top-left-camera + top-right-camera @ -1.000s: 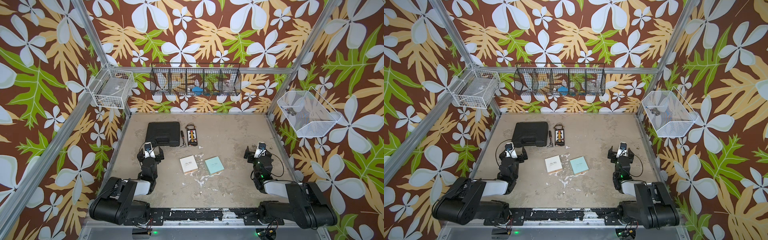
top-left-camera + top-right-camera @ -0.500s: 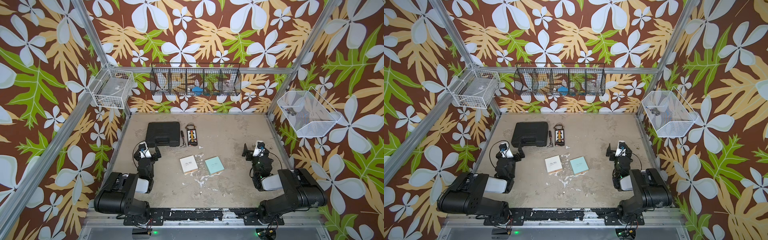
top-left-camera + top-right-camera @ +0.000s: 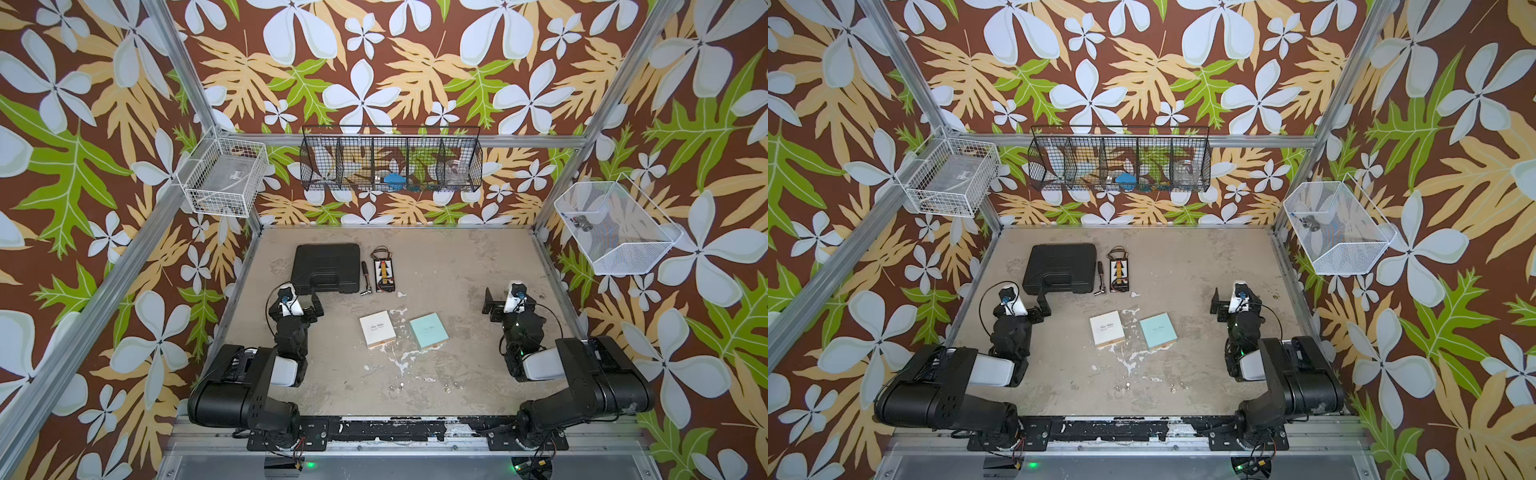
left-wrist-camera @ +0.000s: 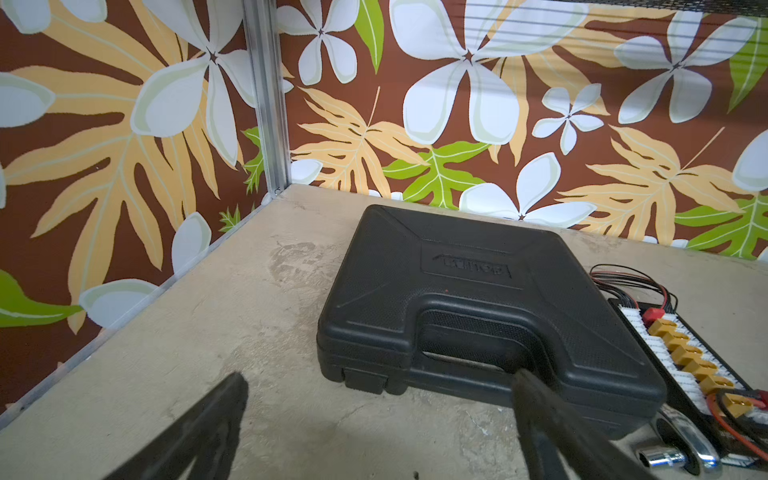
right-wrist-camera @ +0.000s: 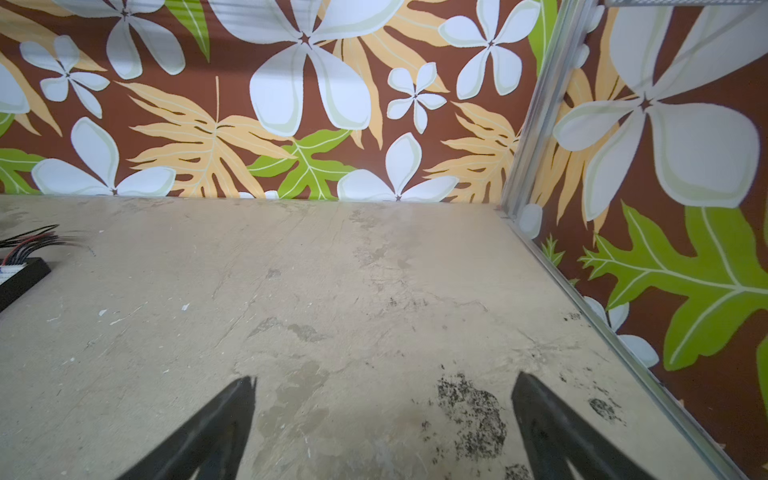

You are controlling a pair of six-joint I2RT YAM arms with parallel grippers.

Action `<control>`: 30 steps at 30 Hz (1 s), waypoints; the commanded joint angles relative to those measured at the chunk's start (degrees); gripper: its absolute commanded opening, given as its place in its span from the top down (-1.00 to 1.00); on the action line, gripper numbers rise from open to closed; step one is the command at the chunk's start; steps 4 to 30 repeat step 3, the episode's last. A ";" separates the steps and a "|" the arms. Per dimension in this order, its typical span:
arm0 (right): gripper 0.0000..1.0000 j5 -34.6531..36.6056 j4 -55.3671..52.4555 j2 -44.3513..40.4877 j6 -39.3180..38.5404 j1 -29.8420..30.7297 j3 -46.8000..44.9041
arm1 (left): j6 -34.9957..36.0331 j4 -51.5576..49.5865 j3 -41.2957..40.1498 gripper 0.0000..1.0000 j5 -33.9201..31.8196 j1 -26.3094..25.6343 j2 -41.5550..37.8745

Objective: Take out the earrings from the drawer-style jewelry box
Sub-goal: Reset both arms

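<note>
— Well, where are the earrings?
— Loose on the surface, in pairs, between my base and the white box and teal box; both look closed. Left jaws and right jaws stand wide apart, empty, out at the sides.
— And now?
— I'd judge it finished. Park without sweeping over those beads.

Left arm and right arm, each folded back over its base, wrist low and pointing forward. Left gripper and right gripper: jaws spread wide apart, nothing between them.
</note>
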 commanded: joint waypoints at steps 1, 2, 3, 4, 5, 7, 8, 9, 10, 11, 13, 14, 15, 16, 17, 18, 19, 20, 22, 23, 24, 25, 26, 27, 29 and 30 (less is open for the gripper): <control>-0.99 -2.18 -0.27 -0.02 0.21 -0.68 0.33 | -0.32 0.37 0.17 -0.99 0.12 0.07 0.03; -0.99 -2.18 0.24 -0.18 0.13 -0.64 0.06 | -0.32 0.36 0.18 -0.99 0.13 0.07 0.03; -1.00 -2.08 0.58 -0.25 0.04 -0.68 -0.17 | -0.32 0.36 0.17 -0.99 0.14 0.07 0.02; -1.00 -2.08 0.58 -0.25 0.04 -0.68 -0.17 | -0.32 0.36 0.17 -0.99 0.14 0.07 0.02; -1.00 -2.08 0.58 -0.25 0.04 -0.68 -0.17 | -0.32 0.36 0.17 -0.99 0.14 0.07 0.02; -1.00 -2.08 0.58 -0.25 0.04 -0.68 -0.17 | -0.32 0.36 0.17 -0.99 0.14 0.07 0.02; -1.00 -2.08 0.58 -0.25 0.04 -0.68 -0.17 | -0.32 0.36 0.17 -0.99 0.14 0.07 0.02; -1.00 -2.08 0.58 -0.25 0.04 -0.68 -0.17 | -0.32 0.36 0.17 -0.99 0.14 0.07 0.02; -1.00 -2.08 0.58 -0.25 0.04 -0.68 -0.17 | -0.32 0.36 0.17 -0.99 0.14 0.07 0.02; -1.00 -2.08 0.58 -0.25 0.04 -0.68 -0.17 | -0.32 0.36 0.17 -0.99 0.14 0.07 0.02; -1.00 -2.08 0.58 -0.25 0.04 -0.68 -0.17 | -0.32 0.36 0.17 -0.99 0.14 0.07 0.02; -1.00 -2.08 0.58 -0.25 0.04 -0.68 -0.17 | -0.32 0.36 0.17 -0.99 0.14 0.07 0.02; -1.00 -2.08 0.58 -0.25 0.04 -0.68 -0.17 | -0.32 0.36 0.17 -0.99 0.14 0.07 0.02; -1.00 -2.08 0.58 -0.25 0.04 -0.68 -0.17 | -0.32 0.36 0.17 -0.99 0.14 0.07 0.02; -1.00 -2.08 0.58 -0.25 0.04 -0.68 -0.17 | -0.32 0.36 0.17 -0.99 0.14 0.07 0.02; -1.00 -2.08 0.58 -0.25 0.04 -0.68 -0.17 | -0.32 0.36 0.17 -0.99 0.14 0.07 0.02; -1.00 -2.08 0.58 -0.25 0.04 -0.68 -0.17 | -0.32 0.36 0.17 -0.99 0.14 0.07 0.02; -1.00 -2.08 0.58 -0.25 0.04 -0.68 -0.17 | -0.32 0.36 0.17 -0.99 0.14 0.07 0.02; -1.00 -2.08 0.58 -0.25 0.04 -0.68 -0.17 | -0.32 0.36 0.17 -0.99 0.14 0.07 0.02; -1.00 -2.08 0.58 -0.25 0.04 -0.68 -0.17 | -0.32 0.36 0.17 -0.99 0.14 0.07 0.02; -1.00 -2.08 0.58 -0.25 0.04 -0.68 -0.17 | -0.32 0.36 0.17 -0.99 0.14 0.07 0.02; -1.00 -2.08 0.58 -0.25 0.04 -0.68 -0.17 | -0.32 0.36 0.17 -0.99 0.14 0.07 0.02; -1.00 -2.08 0.58 -0.25 0.04 -0.68 -0.17 | -0.32 0.36 0.17 -0.99 0.14 0.07 0.02; -1.00 -2.08 0.58 -0.25 0.04 -0.68 -0.17 | -0.32 0.36 0.17 -0.99 0.14 0.07 0.02; -1.00 -2.08 0.58 -0.25 0.04 -0.68 -0.17 | -0.32 0.36 0.17 -0.99 0.14 0.07 0.02; -1.00 -2.08 0.58 -0.25 0.04 -0.68 -0.17 | -0.32 0.36 0.17 -0.99 0.14 0.07 0.02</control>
